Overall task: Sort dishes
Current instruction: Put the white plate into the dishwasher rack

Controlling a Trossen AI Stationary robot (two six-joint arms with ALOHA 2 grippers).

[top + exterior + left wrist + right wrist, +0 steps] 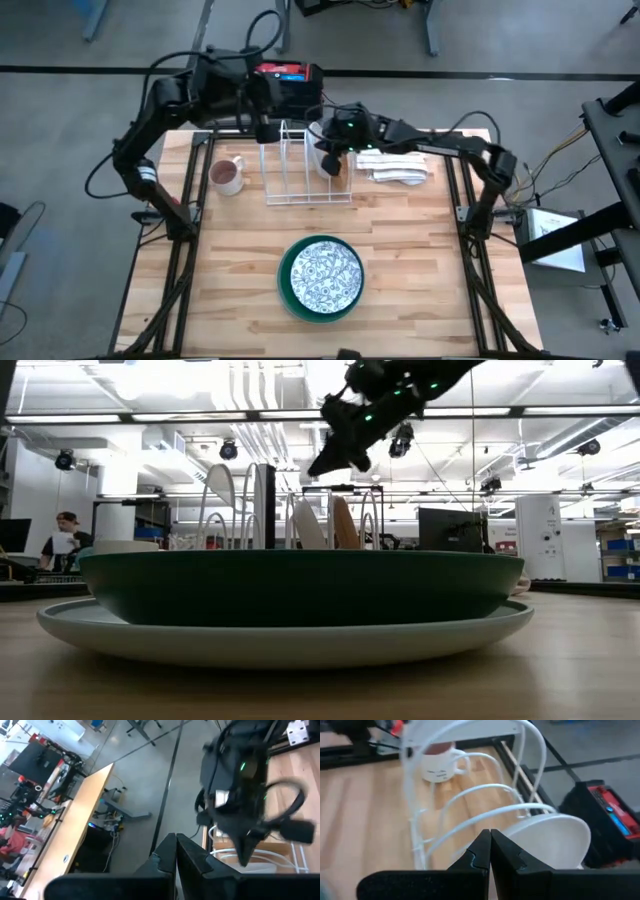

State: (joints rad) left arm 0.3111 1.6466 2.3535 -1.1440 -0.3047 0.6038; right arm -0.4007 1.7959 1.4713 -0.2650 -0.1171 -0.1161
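The right gripper (331,163), its fingers pressed together and grasping nothing, hangs above the right end of a white wire dish rack (305,172) at the far side of a wooden table (420,260). In the right wrist view a white plate (555,840) stands on edge in the rack's slots just beyond the clenched fingertips, and the low view shows a small brown plate (345,523) upright beside it. Nearer the front, a grey-speckled patterned plate (321,273) lies in a dark green plate (288,292); from table height a pale mint plate (290,642) shows beneath them. The left gripper (266,128), also clenched and empty, waits above the table's far edge behind the rack. A white mug (227,177) stands left of the rack, a folded cloth (398,166) to its right.
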